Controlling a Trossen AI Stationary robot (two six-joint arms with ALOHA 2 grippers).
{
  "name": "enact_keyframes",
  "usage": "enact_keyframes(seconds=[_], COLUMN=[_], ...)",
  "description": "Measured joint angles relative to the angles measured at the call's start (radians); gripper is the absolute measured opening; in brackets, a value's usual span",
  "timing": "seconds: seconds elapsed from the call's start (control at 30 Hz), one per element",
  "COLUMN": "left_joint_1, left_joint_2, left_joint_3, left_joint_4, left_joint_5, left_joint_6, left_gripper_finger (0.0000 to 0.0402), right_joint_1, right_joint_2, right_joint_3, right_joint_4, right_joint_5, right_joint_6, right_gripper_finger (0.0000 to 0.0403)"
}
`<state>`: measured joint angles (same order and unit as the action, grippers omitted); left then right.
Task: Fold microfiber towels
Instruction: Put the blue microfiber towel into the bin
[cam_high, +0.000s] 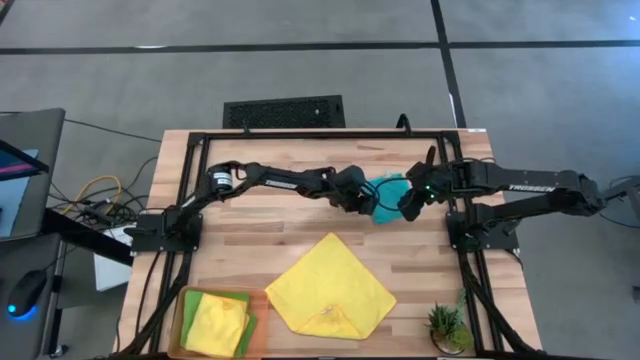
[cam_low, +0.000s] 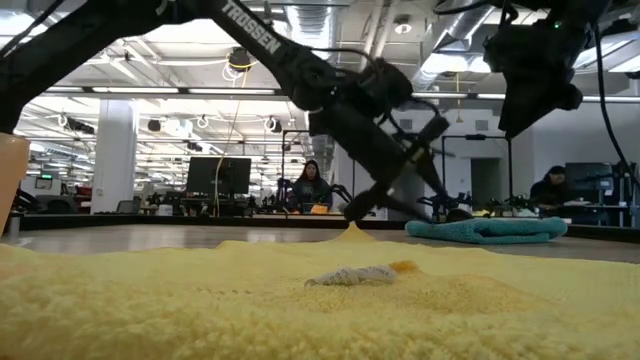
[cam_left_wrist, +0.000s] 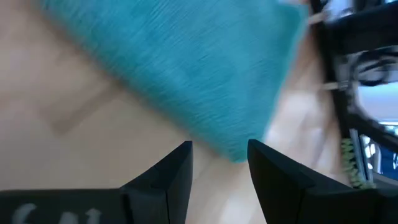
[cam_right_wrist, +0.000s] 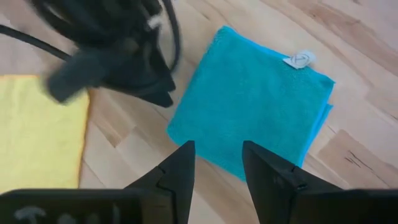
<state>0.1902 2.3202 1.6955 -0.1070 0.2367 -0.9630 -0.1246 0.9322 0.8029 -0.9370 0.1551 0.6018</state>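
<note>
A folded teal towel (cam_high: 388, 190) (cam_right_wrist: 249, 112) lies flat on the wooden table, far of centre, with a white tag (cam_right_wrist: 298, 59) at one corner. My left gripper (cam_high: 366, 200) (cam_left_wrist: 219, 158) is down at the table, open; a corner of the teal towel (cam_left_wrist: 239, 152) lies just ahead of its fingertips. My right gripper (cam_high: 410, 208) (cam_right_wrist: 217, 155) hangs open above the towel's right part. A yellow towel (cam_high: 330, 288) lies spread near the front edge, its near corner (cam_high: 335, 322) folded in.
An orange tray (cam_high: 180, 318) at the near left corner holds a folded yellow towel (cam_high: 215, 325) on a lime green one (cam_high: 240, 300). A small potted plant (cam_high: 447, 325) stands at the near right corner. A black frame (cam_high: 300, 133) runs along the table's far edge.
</note>
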Motion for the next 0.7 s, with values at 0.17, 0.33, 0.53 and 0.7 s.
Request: enact_keyframes(seconds=[0.17,0.33,0.53,0.7], left_joint_1=[0.004,0.004,0.004,0.008], left_joint_2=[0.034,0.040,0.040,0.050], left_joint_3=[0.001,0.000,0.000,0.000], left_joint_4=[0.012,0.013,0.021,0.061], left_joint_5=[0.016,-0.009,-0.063,-0.067], left_joint_6=[-0.050,-0.058,-0.089,-0.116], left_gripper_finger=[0.0146,0.0146,0.0146,0.0146], right_joint_1=[0.000,-0.001,-0.001,-0.001], right_joint_2=[0.003,0.005,0.004,0.004], right_joint_3=[0.000,0.000,0.000,0.000], right_joint_4=[0.001,0.000,0.002,0.003], right_joint_5=[0.000,0.000,0.000,0.000], right_joint_6=[0.000,0.000,0.000,0.001], right_gripper_finger=[0.0159,0.0157,0.0155,0.0154])
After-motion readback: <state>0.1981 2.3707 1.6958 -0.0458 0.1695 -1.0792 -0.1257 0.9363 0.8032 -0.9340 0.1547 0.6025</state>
